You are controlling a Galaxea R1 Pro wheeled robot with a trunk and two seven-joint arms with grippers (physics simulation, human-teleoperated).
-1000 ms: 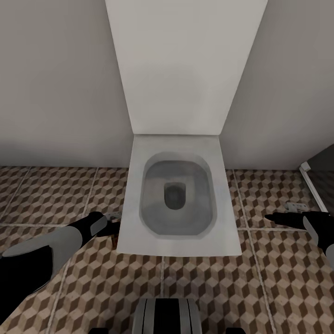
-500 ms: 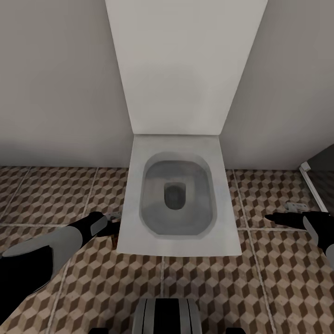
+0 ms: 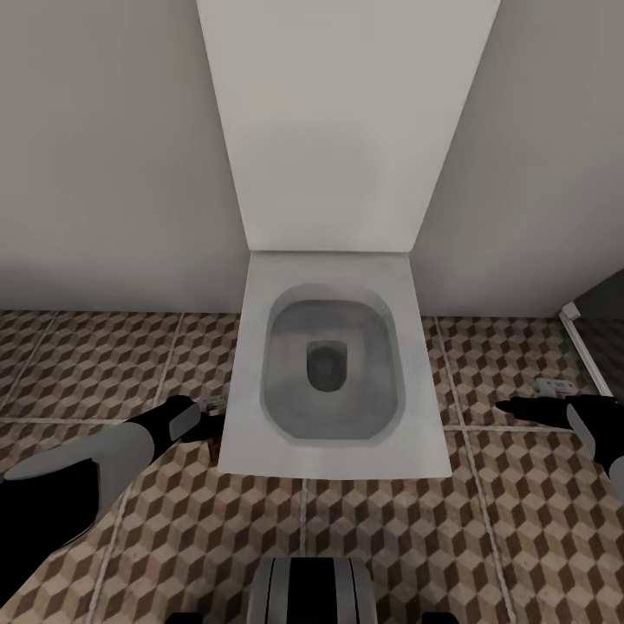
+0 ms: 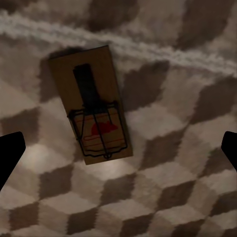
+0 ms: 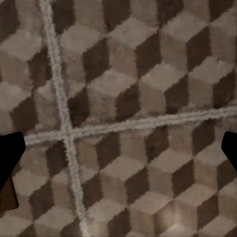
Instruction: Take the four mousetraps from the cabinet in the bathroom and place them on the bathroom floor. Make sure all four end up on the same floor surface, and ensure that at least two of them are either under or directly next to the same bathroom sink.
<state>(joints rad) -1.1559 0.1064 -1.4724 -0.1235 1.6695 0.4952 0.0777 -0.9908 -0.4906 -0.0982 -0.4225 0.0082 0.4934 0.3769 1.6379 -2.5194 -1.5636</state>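
Note:
A mousetrap (image 4: 94,103), a flat brown board with a dark wire bar and a red spot, lies flat on the cube-patterned bathroom floor (image 4: 177,163). My left gripper (image 4: 118,153) hovers open above it, its black fingertips (image 4: 10,153) wide apart and touching nothing. In the head view this gripper (image 3: 206,426) sits low beside the toilet's left front corner, with a brown sliver (image 3: 213,447) just under it. My right gripper (image 3: 511,406) is open over bare floor (image 5: 123,98) to the right of the toilet. The cabinet and the sink are out of view.
A white toilet (image 3: 251,433) with its lid raised stands straight ahead against a grey wall. A dark glass panel edge (image 3: 585,347) and a small pale piece (image 3: 546,387) are at the far right. A brown corner (image 5: 7,200) shows beside one right fingertip.

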